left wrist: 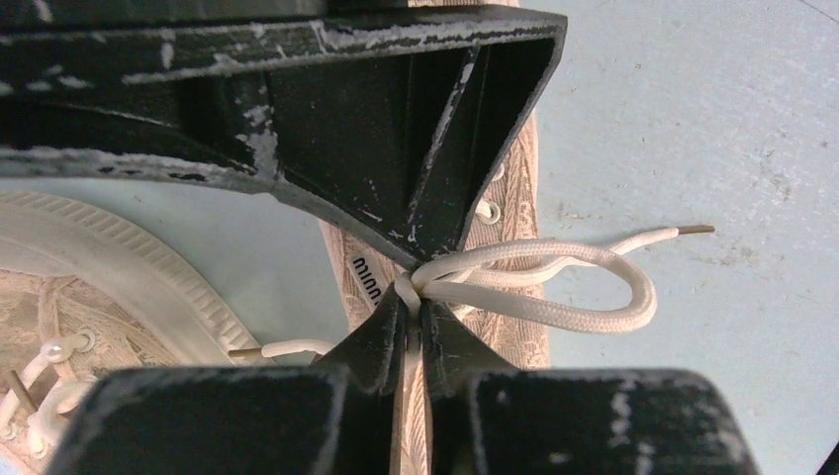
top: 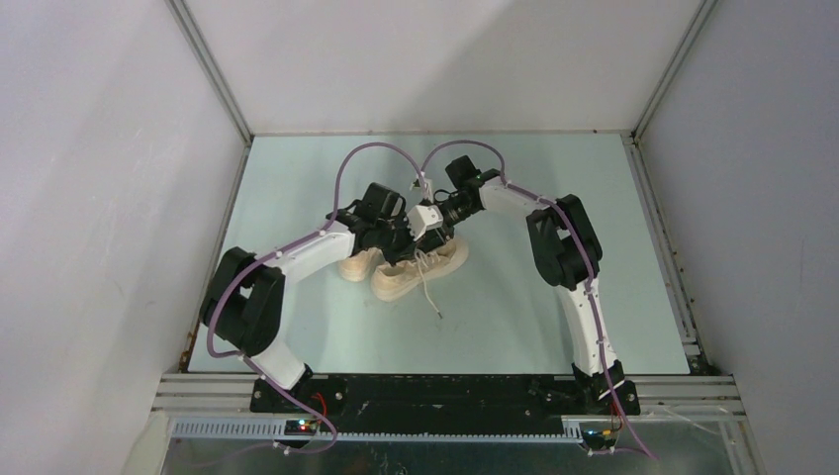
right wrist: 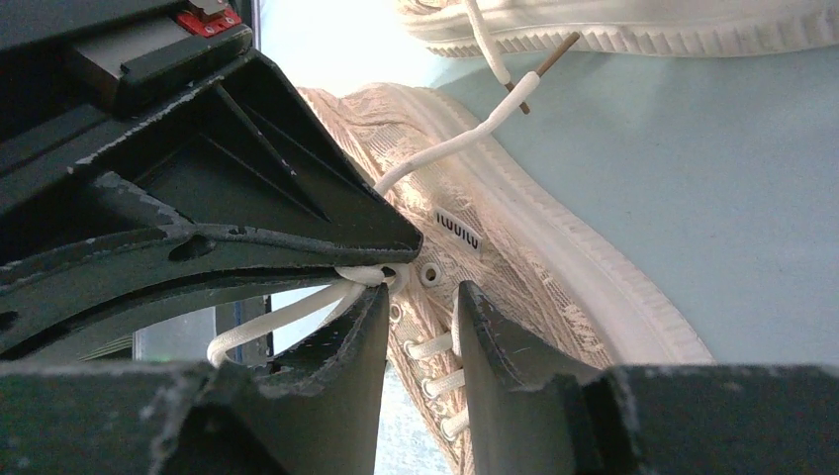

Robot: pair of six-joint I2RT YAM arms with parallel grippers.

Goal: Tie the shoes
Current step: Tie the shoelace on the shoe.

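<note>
Shoes (top: 396,282) lie side by side at the centre of the pale green table (top: 558,147) in the top view, just below the point where both arms meet. Soles are ribbed and off-white, uppers cream fabric.

Left gripper (left wrist: 411,312): jaws almost together, pinching the off-white lace (left wrist: 594,317) where its strands bunch, at the centre of the left wrist view. From the pinch, 1 loop runs out toward the right of the frame and curves back. 1 free end extends further right and finishes in a brown tip (left wrist: 698,230) lying on the table.

Right gripper (right wrist: 420,297): jaws at a medium gap with nothing between them. The eyelet row of the shoe under it shows through the gap. Its left fingertip (right wrist: 371,302) sits just beside the bunched lace.

Marking: 1 small white tab (right wrist: 457,230) is sewn to the side of the upper, just beside the top eyelet. It carries dark upright letters that read roughly "ILUUILU"; the exact spelling cannot be confirmed. The same tab appears at the centre of the left wrist view, partly covered. No other writing is legible.

Second shoe (right wrist: 633,30) occupies the upper edge of the right wrist view, sole edge facing the camera, with another brown-tipped lace end crossing in front of it.
</note>
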